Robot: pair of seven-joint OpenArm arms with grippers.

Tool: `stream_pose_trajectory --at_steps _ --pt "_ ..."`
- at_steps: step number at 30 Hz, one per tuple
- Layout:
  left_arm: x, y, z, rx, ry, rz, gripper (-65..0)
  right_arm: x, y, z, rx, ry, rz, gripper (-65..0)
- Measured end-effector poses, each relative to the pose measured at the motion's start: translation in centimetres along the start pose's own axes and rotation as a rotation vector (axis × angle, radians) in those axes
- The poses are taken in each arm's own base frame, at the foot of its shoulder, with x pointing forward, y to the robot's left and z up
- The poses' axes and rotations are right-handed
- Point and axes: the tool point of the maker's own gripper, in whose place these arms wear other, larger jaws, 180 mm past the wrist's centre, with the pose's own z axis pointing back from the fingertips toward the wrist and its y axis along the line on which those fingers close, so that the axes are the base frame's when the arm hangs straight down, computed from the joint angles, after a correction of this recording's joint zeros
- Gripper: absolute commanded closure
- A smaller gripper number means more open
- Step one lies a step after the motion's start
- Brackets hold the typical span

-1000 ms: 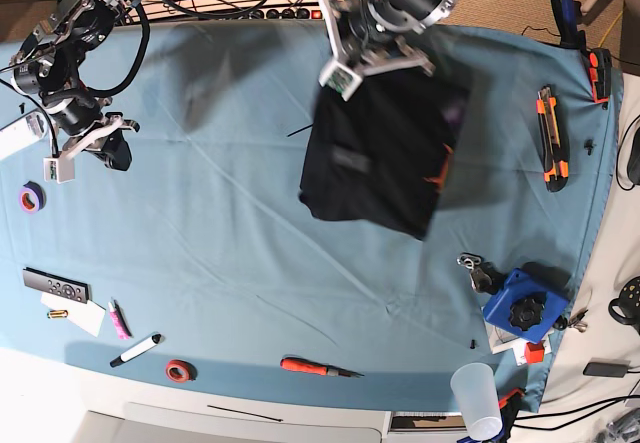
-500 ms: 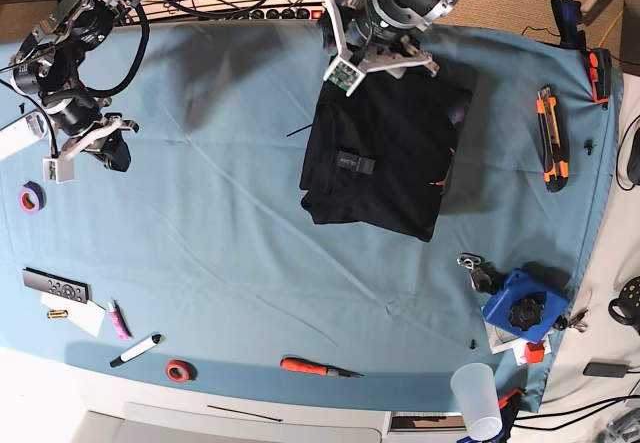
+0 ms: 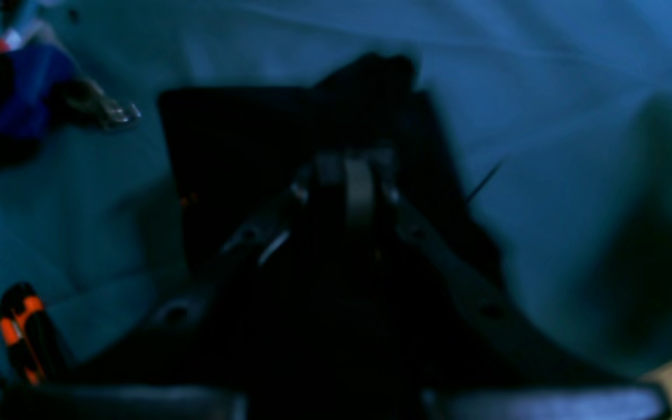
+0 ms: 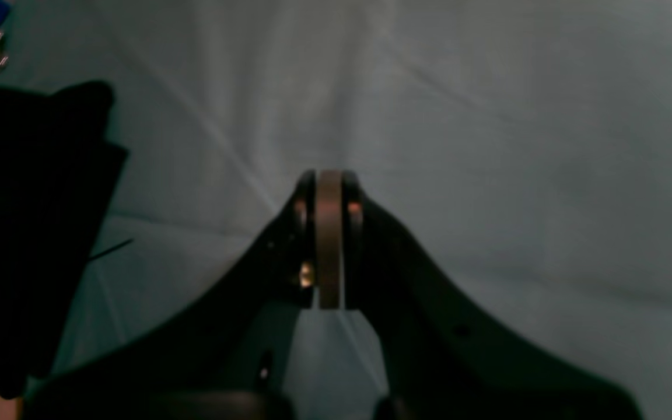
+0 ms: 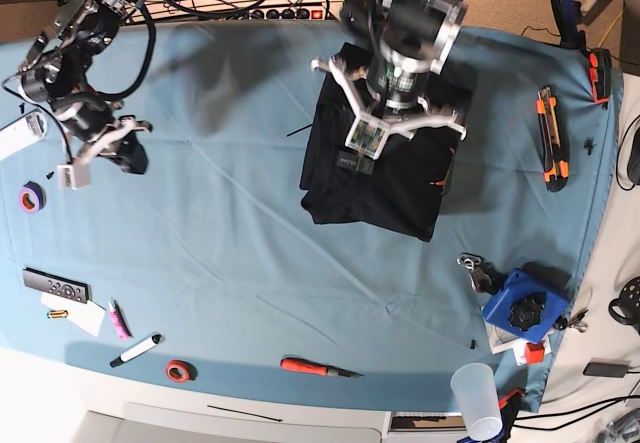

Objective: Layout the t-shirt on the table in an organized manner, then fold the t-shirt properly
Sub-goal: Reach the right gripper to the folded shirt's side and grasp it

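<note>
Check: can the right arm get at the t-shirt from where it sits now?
Probably yes. The right pincer hangs shut over bare table, well off the t-shirt; nothing lies between them. The left pincer already sits over the shirt and could crowd it.

The blue plastic box (image 5: 521, 306) with a black knob on top serves as the landmark. A translucent plastic cup (image 5: 476, 399) stands in front of it. A red-handled screwdriver (image 5: 318, 368), a red tape ring (image 5: 180, 370) and a black-and-white marker (image 5: 136, 350) lie left of it. An orange-and-black utility knife (image 5: 551, 138) lies behind it.
</note>
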Motion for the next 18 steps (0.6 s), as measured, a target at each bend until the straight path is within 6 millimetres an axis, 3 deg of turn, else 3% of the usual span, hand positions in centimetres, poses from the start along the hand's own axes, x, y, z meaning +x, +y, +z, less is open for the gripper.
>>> stream_pose_trajectory --at_steps 3,6,9,11,13,18 --pt "-1.6 2.3 -2.1 0.073 0.055 -0.004 -6.5 -0.6 2.6 -1.5 0.081 0.050 0.060 -0.8" --pt "-4.4 3.3 -4.2 0.081 0.147 0.025 -8.4 -1.2 5.2 -2.8 0.155 0.095 0.110 -1.3" --pt "-7.1 2.3 -5.6 0.000 0.229 -0.037 -15.2 -1.7 7.0 -3.5 0.206 0.122 0.144 -11.4" --pt "-7.1 2.0 -5.9 -0.031 0.243 -0.033 -17.3 -2.0 8.0 -3.9 0.235 0.137 0.161 -20.3" --pt "-7.1 1.7 -5.8 -0.050 0.258 -0.012 -17.3 -2.2 8.7 -4.1 0.258 0.143 0.171 -24.6" --pt "-6.0 1.3 -3.9 -0.083 0.275 0.028 -17.3 -1.3 11.4 -3.9 0.381 0.088 0.137 -24.7"
